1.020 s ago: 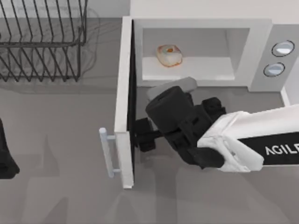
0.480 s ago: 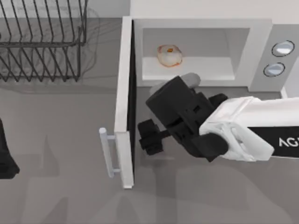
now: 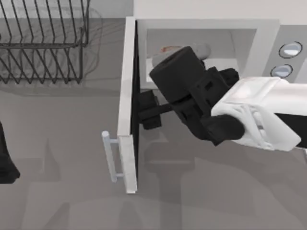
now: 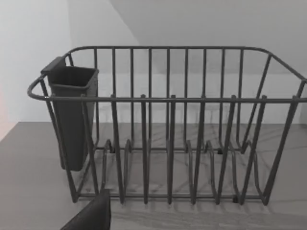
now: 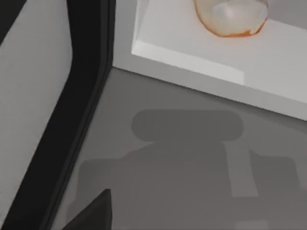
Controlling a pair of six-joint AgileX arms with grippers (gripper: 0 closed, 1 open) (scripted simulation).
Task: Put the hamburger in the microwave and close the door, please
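The hamburger (image 5: 230,17) lies on the pale floor of the white microwave (image 3: 259,38), near the hinge side of the cavity. In the top view my right arm covers most of it, leaving a sliver of the hamburger (image 3: 166,49). The door (image 3: 125,86) stands swung fully open, pointing toward the table's front, its silver handle (image 3: 111,158) on the outer side. My right gripper (image 3: 147,111) sits low in front of the cavity, right against the door's dark inner face (image 5: 81,96), about halfway along it. My left arm (image 3: 5,163) rests parked at the table's left edge.
A black wire dish rack (image 3: 43,43) with a dark cutlery cup (image 4: 72,115) stands at the back left, left of the door. Two round knobs (image 3: 290,49) sit on the microwave's grey panel at the right. Bare grey table lies in front of the door.
My right arm has moved toward the back of the table. Its gripper slid along the door's inner face from near the free end to the middle, and the arm now hides the hamburger from above.
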